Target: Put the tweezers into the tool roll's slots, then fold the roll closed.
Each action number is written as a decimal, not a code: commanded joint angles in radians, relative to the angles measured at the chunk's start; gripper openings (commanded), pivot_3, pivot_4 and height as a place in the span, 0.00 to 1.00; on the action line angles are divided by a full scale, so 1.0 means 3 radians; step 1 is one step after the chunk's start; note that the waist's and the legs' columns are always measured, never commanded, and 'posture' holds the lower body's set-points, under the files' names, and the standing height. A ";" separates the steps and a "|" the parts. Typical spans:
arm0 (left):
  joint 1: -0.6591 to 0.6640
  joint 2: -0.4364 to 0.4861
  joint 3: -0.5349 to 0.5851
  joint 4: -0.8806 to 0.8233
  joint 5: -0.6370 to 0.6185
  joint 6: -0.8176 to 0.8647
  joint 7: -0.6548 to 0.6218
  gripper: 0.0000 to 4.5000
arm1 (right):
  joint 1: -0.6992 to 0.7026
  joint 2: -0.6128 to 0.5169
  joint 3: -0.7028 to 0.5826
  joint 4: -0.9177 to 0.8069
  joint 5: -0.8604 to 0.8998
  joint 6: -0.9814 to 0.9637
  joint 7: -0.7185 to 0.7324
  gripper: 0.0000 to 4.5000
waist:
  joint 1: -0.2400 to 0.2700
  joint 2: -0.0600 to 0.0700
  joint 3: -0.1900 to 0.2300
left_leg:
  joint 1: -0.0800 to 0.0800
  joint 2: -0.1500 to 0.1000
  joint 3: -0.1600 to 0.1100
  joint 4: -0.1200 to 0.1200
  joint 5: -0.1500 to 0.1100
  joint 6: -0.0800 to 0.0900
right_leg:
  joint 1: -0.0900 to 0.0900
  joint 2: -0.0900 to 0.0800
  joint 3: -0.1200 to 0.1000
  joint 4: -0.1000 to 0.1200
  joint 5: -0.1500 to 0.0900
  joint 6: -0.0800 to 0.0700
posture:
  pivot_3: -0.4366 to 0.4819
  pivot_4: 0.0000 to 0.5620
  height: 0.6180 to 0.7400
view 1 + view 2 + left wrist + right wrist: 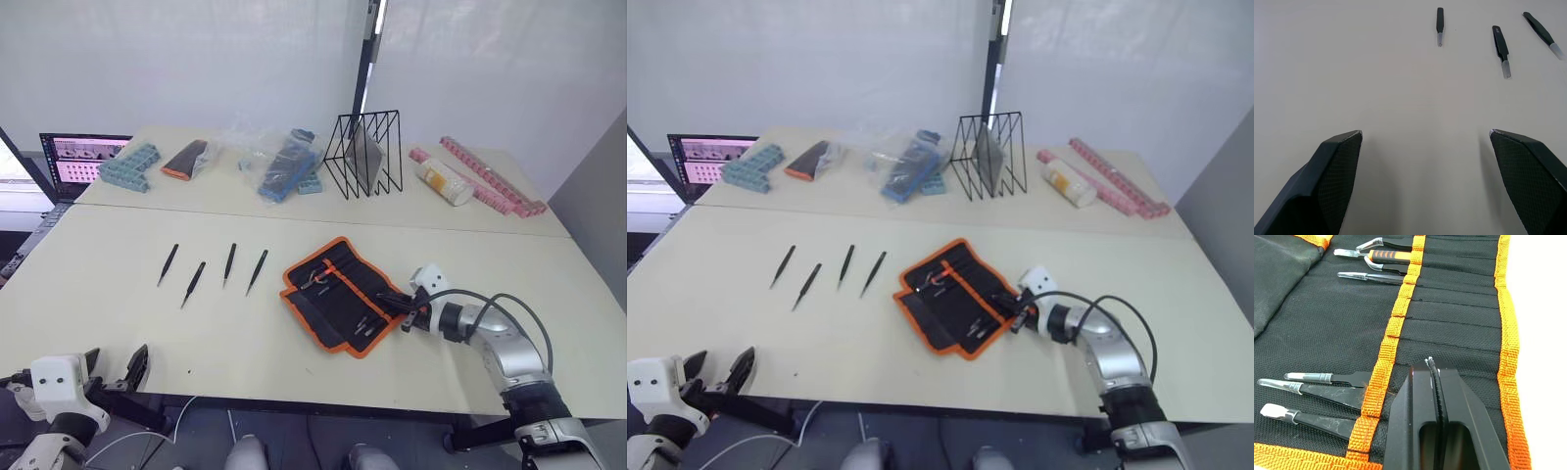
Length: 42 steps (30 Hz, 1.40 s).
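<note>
Tool roll [342,294] lies open on the worktop [118,333], inner face up, directly under the right pincer [1433,363]. Slots [1459,318] run along the orange inner stripe [1393,328]. Several tools are seated: three clear-tipped ones just beside the pincer's tips, four more at the roll's far end, one with an orange grip [1388,255]. The slots between stand empty.

Right pincer: fingers pressed together, only a thin seam between them, resting over the slot band near the roll's edge. Whether anything is pinched in that seam, cannot tell.

Four loose tweezers [228,264] lie in a row well apart from the right pincer, to the left of the roll. They sit ahead of the left pincer [1425,139], which is wide open, holding nothing, low near the worktop's near edge. Three of them lie ahead of its fingertips.

Step in hand, as judged: filling the slots. To do it well, take each tweezer near its middle, line it up with the slot's length, and feed the blunt end under the orange stripe into an empty middle pocket. Keep the roll from sliding; fabric may bunch. Fold only once all are seated.
</note>
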 commanded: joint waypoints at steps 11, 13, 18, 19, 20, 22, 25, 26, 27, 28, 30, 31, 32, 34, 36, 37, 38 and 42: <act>-0.1426 0.0770 -0.0310 0.0903 0.0028 0.0341 0.0058 0.98 | 0.0102 -0.0053 0.0108 0.0106 -0.0226 0.0068 -0.0034 0.00 | 0.0010 -0.0004 -0.0003 | -0.0005 0.0000 0.0000 -0.0004 0.0000 0.0000 | 0.0006 0.0003 0.0000 0.0006 0.0000 0.0001 | 0.48 0.27 0.78; -0.1660 0.0879 -0.0402 0.1162 0.0087 0.0349 0.0043 0.98 | 0.0078 -0.0052 0.0105 0.0148 -0.0240 0.0050 -0.0029 0.00 | 0.0011 -0.0005 -0.0003 | -0.0003 0.0000 0.0000 -0.0004 0.0000 0.0000 | 0.0006 0.0004 0.0000 0.0006 0.0000 0.0001 | 0.48 0.27 0.78; -0.2014 0.1080 -0.0707 0.1699 0.0251 0.0425 -0.0104 0.98 | 0.0073 -0.0075 0.0103 0.0186 -0.0257 0.0009 -0.0024 0.00 | 0.0009 -0.0004 -0.0003 | -0.0003 -0.0001 0.0001 -0.0004 0.0000 0.0000 | 0.0007 0.0003 0.0000 0.0007 -0.0001 0.0003 | 0.48 0.27 0.78; -0.2096 0.1081 -0.0733 0.1820 0.0256 0.0429 -0.0109 0.98 | 0.0069 -0.0080 0.0100 0.0217 -0.0263 -0.0009 -0.0028 0.00 | 0.0010 -0.0004 -0.0002 | -0.0003 0.0000 0.0001 -0.0005 0.0000 0.0000 | 0.0006 0.0004 0.0000 0.0007 -0.0001 0.0003 | 0.48 0.27 0.78; -0.2186 0.1087 -0.0784 0.1960 0.0298 0.0406 -0.0115 0.98 | 0.0064 -0.0082 0.0097 0.0255 -0.0270 -0.0029 -0.0035 0.00 | 0.0010 -0.0004 -0.0002 | -0.0004 0.0000 0.0001 -0.0006 0.0000 0.0000 | 0.0005 0.0004 0.0000 0.0007 -0.0001 0.0003 | 0.48 0.27 0.78; -0.2413 0.1077 -0.0878 0.2259 0.0366 0.0391 -0.0102 0.98 | 0.0053 -0.0081 0.0108 0.0295 -0.0288 -0.0060 -0.0042 0.00 | 0.0027 -0.0005 -0.0003 | -0.0004 0.0000 0.0001 -0.0005 0.0001 0.0000 | 0.0006 0.0004 -0.0001 0.0008 -0.0001 0.0003 | 0.48 0.27 0.78; -0.2590 0.1054 -0.0988 0.2489 0.0436 0.0318 -0.0154 0.98 | 0.0048 -0.0088 0.0115 0.0313 -0.0305 -0.0085 -0.0035 0.00 | 0.0040 -0.0004 -0.0003 | 0.0004 0.0000 0.0001 -0.0002 0.0001 0.0000 | 0.0001 0.0003 -0.0004 0.0007 -0.0001 0.0003 | 0.48 0.27 0.78; -0.2635 0.1043 -0.1042 0.2546 0.0473 0.0283 -0.0182 0.98 | 0.0046 -0.0093 0.0117 0.0322 -0.0316 -0.0095 -0.0033 0.00 | 0.0042 -0.0004 -0.0003 | 0.0004 -0.0001 0.0001 -0.0002 0.0001 0.0000 | 0.0002 0.0003 -0.0003 0.0007 -0.0001 0.0004 | 0.48 0.27 0.78; -0.2686 0.1026 -0.1092 0.2614 0.0511 0.0264 -0.0191 0.98 | 0.0045 -0.0098 0.0117 0.0334 -0.0326 -0.0107 -0.0034 0.00 | 0.0045 -0.0004 -0.0003 | 0.0003 -0.0001 0.0001 -0.0003 0.0001 0.0000 | 0.0004 0.0003 -0.0004 0.0007 -0.0001 0.0004 | 0.48 0.27 0.78; -0.2720 0.1016 -0.1125 0.2664 0.0536 0.0247 -0.0195 0.98 | 0.0045 -0.0101 0.0115 0.0341 -0.0333 -0.0117 -0.0034 0.00 | 0.0048 -0.0003 -0.0003 | 0.0003 -0.0001 0.0001 -0.0003 0.0001 0.0000 | 0.0006 0.0003 -0.0004 0.0008 -0.0001 0.0004 | 0.48 0.27 0.78; -0.2796 0.0984 -0.1160 0.2797 0.0574 0.0256 -0.0160 0.93 | 0.0040 -0.0106 0.0111 0.0352 -0.0349 -0.0135 -0.0036 0.00 | 0.0054 0.0001 -0.0005 | 0.0003 -0.0001 0.0001 -0.0002 0.0001 -0.0001 | 0.0008 0.0003 -0.0004 0.0009 -0.0001 0.0004 | 0.48 0.27 0.78; -0.2829 0.0970 -0.1162 0.2861 0.0584 0.0265 -0.0143 0.86 | 0.0037 -0.0110 0.0106 0.0350 -0.0350 -0.0136 -0.0035 0.00 | 0.0056 0.0002 -0.0006 | 0.0004 -0.0001 0.0001 -0.0002 0.0001 -0.0001 | 0.0008 0.0003 -0.0004 0.0009 -0.0001 0.0004 | 0.48 0.27 0.78; -0.2865 0.0963 -0.1170 0.2937 0.0604 0.0254 -0.0127 0.80 | 0.0035 -0.0113 0.0102 0.0344 -0.0349 -0.0135 -0.0036 0.00 | 0.0058 0.0002 -0.0006 | 0.0004 -0.0002 0.0001 -0.0002 0.0002 -0.0001 | 0.0008 0.0003 -0.0004 0.0009 -0.0001 0.0004 | 0.48 0.27 0.78; -0.2908 0.0961 -0.1175 0.3033 0.0622 0.0223 -0.0121 0.65 | 0.0038 -0.0120 0.0098 0.0333 -0.0344 -0.0133 -0.0037 0.00 | 0.0066 0.0004 -0.0007 | 0.0004 -0.0002 0.0001 -0.0001 0.0002 -0.0001 | 0.0009 0.0002 -0.0004 0.0009 -0.0001 0.0005 | 0.48 0.27 0.78; -0.2939 0.0957 -0.1183 0.3095 0.0632 0.0218 -0.0153 0.51 | 0.0044 -0.0125 0.0097 0.0328 -0.0343 -0.0136 -0.0044 0.00 | 0.0071 0.0007 -0.0009 | 0.0004 -0.0003 0.0001 -0.0001 0.0002 -0.0001 | 0.0009 0.0002 -0.0004 0.0009 -0.0002 0.0005 | 0.48 0.27 0.78; -0.2949 0.0953 -0.1195 0.3109 0.0637 0.0220 -0.0183 0.44 | 0.0047 -0.0126 0.0095 0.0325 -0.0343 -0.0135 -0.0047 0.00 | 0.0073 0.0008 -0.0009 | 0.0004 -0.0003 0.0001 -0.0001 0.0002 -0.0001 | 0.0009 0.0002 -0.0003 0.0009 -0.0002 0.0005 | 0.48 0.27 0.78; -0.2954 0.0950 -0.1206 0.3113 0.0646 0.0215 -0.0202 0.36 | 0.0050 -0.0127 0.0094 0.0321 -0.0344 -0.0135 -0.0050 0.00 | 0.0074 0.0008 -0.0010 | 0.0004 -0.0004 0.0001 -0.0001 0.0002 -0.0001 | 0.0009 0.0001 -0.0003 0.0009 -0.0002 0.0006 | 0.48 0.27 0.78; -0.2969 0.0940 -0.1178 0.3119 0.0646 0.0160 -0.0194 0.07 | 0.0061 -0.0127 0.0092 0.0302 -0.0341 -0.0131 -0.0050 0.00 | 0.0081 0.0009 -0.0010 | 0.0004 -0.0005 0.0001 -0.0001 0.0002 -0.0001 | 0.0010 0.0000 -0.0003 0.0009 -0.0002 0.0006 | 0.48 0.27 0.78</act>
